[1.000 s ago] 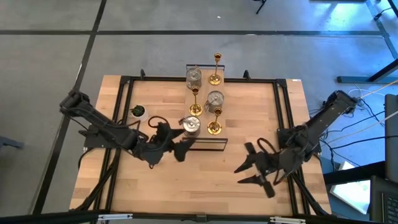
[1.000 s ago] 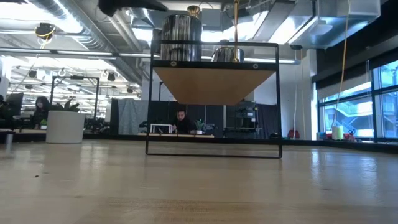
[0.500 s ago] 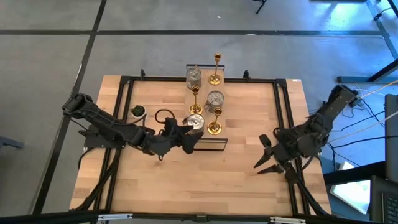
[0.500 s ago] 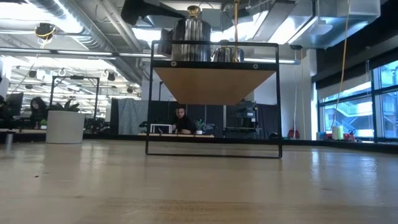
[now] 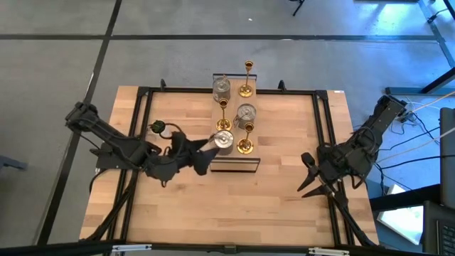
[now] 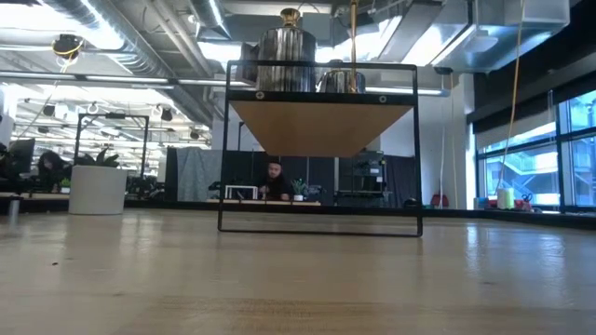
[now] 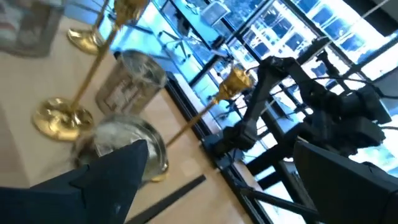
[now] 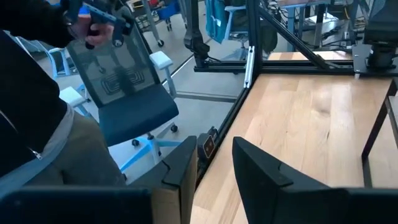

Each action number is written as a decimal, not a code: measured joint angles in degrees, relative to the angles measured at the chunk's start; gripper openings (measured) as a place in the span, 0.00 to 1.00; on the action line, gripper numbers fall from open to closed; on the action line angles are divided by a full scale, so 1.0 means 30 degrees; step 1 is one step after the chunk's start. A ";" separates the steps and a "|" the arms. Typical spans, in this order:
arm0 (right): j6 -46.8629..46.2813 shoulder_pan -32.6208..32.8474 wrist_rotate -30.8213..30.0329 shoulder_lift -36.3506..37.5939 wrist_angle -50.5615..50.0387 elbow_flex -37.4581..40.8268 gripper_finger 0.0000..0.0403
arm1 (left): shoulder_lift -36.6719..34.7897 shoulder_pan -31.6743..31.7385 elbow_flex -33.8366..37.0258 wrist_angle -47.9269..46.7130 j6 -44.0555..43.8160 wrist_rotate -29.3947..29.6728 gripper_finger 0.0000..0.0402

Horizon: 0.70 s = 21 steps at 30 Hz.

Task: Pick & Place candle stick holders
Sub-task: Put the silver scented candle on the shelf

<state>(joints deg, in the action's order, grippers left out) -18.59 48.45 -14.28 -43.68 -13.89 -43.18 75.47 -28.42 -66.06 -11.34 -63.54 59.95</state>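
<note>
Silver holder [image 5: 222, 141] just beside open left fingers [image 5: 201, 162].

holders [image 5: 234, 117] crowd shelf [image 5: 234, 165], front tabletop [image 5: 234, 206] open

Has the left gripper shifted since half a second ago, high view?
Yes. The left gripper has pulled back from the silver holder on the shelf's near end, toward the table's left side.
</note>
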 joint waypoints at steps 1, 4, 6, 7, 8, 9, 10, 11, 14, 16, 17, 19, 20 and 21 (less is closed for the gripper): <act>0.0075 -0.0011 -0.0007 0.0000 0.0000 0.0000 0.26 | -0.0033 0.0156 -0.0275 -0.0348 0.0275 -0.0169 1.00; 0.0351 -0.0044 -0.0015 0.0000 0.0078 0.0000 0.26 | 0.0088 0.1278 -0.1334 -0.1695 0.0973 -0.2758 0.99; 0.0352 -0.0058 -0.0013 0.0000 0.0091 0.0000 0.26 | 0.0527 0.2100 -0.2438 -0.2760 0.1624 -0.4514 0.98; 0.0353 -0.0058 -0.0007 0.0000 0.0060 0.0000 0.26 | 0.0774 0.2447 -0.3031 -0.3837 0.1672 -0.5001 0.97; 0.0351 -0.0058 -0.0010 0.0000 0.0058 0.0000 0.26 | 0.1043 0.2748 -0.3711 -0.4851 0.1605 -0.5304 0.96; 0.0331 -0.0058 -0.0007 0.0000 0.0006 0.0000 0.26 | 0.1301 0.3035 -0.4398 -0.5816 0.1483 -0.5654 0.94; 0.0268 -0.0058 -0.0007 0.0003 -0.0113 0.0003 0.26 | 0.1479 0.3351 -0.5023 -0.6854 0.1451 -0.6093 0.91; 0.0225 -0.0056 0.0000 0.0017 -0.0160 0.0007 0.26 | 0.1593 0.3697 -0.5594 -0.7991 0.1439 -0.6665 0.88; 0.0024 -0.0022 0.0138 0.0130 -0.0492 0.0007 0.26 | 0.1748 0.4566 -0.6599 -0.9989 0.1335 -0.7863 0.75; -0.0036 -0.0022 0.0138 0.0228 -0.0655 0.0007 0.26 | 0.1744 0.5085 -0.6641 -1.0100 0.1365 -0.8818 0.64; -0.0072 -0.0022 0.0138 0.0275 -0.0795 0.0007 0.26 | 0.1752 0.5340 -0.6638 -1.0116 0.1375 -0.9377 0.58; -0.0076 -0.0022 0.0138 0.0347 -0.0828 0.0007 0.26 | 0.1752 0.5681 -0.6638 -1.0130 0.1397 -1.0320 0.44; -0.0046 -0.0022 0.0138 0.0379 -0.0907 0.0007 0.26 | 0.1752 0.5845 -0.6638 -1.0132 0.1432 -1.0777 0.36; -0.0008 -0.0022 0.0138 0.0405 -0.0968 0.0007 0.26 | 0.1753 0.6012 -0.6638 -1.0131 0.1520 -1.1232 0.28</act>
<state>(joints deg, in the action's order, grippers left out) -18.62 48.38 -13.87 -42.46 -16.79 -43.16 80.73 -10.39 -85.97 -41.74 -58.98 26.25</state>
